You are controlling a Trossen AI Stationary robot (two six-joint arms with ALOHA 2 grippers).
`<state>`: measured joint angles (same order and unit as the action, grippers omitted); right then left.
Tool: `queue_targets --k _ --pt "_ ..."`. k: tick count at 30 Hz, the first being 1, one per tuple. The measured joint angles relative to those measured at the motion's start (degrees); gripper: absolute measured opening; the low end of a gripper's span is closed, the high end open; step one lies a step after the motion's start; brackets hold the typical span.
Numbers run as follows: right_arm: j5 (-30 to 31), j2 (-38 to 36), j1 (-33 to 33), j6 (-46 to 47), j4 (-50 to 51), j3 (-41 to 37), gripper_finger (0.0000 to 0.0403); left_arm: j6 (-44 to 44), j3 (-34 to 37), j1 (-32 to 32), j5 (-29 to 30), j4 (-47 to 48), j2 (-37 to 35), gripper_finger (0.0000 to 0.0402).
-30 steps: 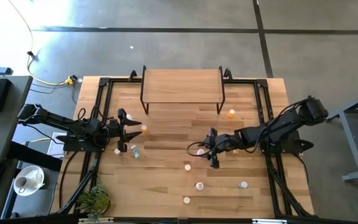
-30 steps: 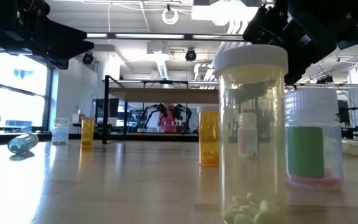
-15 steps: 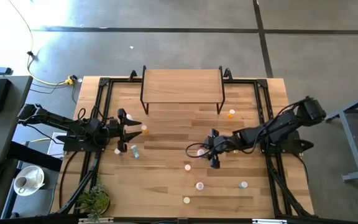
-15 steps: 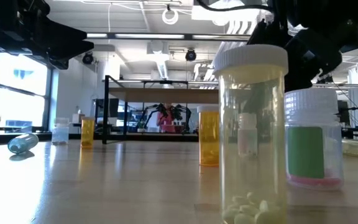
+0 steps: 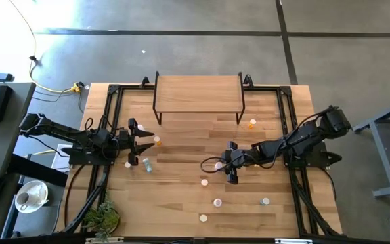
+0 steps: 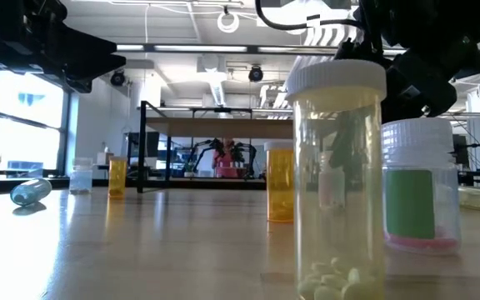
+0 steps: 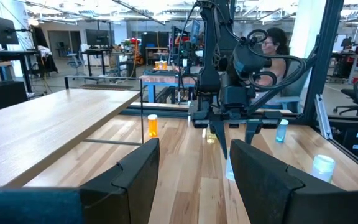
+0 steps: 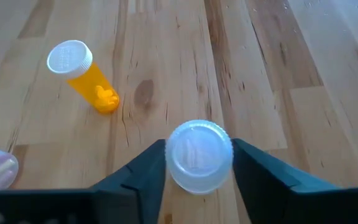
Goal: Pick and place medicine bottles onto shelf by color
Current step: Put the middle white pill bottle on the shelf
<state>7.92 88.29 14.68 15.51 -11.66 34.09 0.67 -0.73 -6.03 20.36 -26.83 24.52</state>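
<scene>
1. across the far middle of the counter [image 5: 181, 196] stands the shelf [image 5: 198, 93], its top bare; loose medicine bottles dot the boards nearer by.
2. left end effector [image 5: 144, 144] waits at the left, fingers parted, gripping nothing.
3. right end effector [image 8: 197, 163] sits mid-counter, its fingers closing around a white-capped bottle [image 8: 199, 155].
4. that bottle stands upright, axis vertical, directly between the fingers; the right arm is nearer.
5. an orange bottle [image 8: 82, 74] stands just beyond.
</scene>
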Motion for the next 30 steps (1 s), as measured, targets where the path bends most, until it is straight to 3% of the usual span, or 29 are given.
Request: queue_targets --k 5,13,23,30 --pt "0.07 -0.20 0.00 -0.33 -0.02 0.00 0.0115 0.00 0.00 -0.02 0.42 0.00 0.01 0.0186" --pt "1.17 -3.33 -1.20 -3.32 1.50 2.49 0.0120 0.00 0.00 -0.02 1.36 0.02 0.01 0.0186" --pt "8.70 -9.21 -7.51 -13.31 14.34 14.28 0.0119 0.00 0.00 0.00 1.53 0.13 -0.01 0.0186" --pt "11.13 -9.22 -14.90 -18.32 22.20 24.49 0.0119 0.20 0.00 -0.01 1.51 0.50 0.00 0.0186"
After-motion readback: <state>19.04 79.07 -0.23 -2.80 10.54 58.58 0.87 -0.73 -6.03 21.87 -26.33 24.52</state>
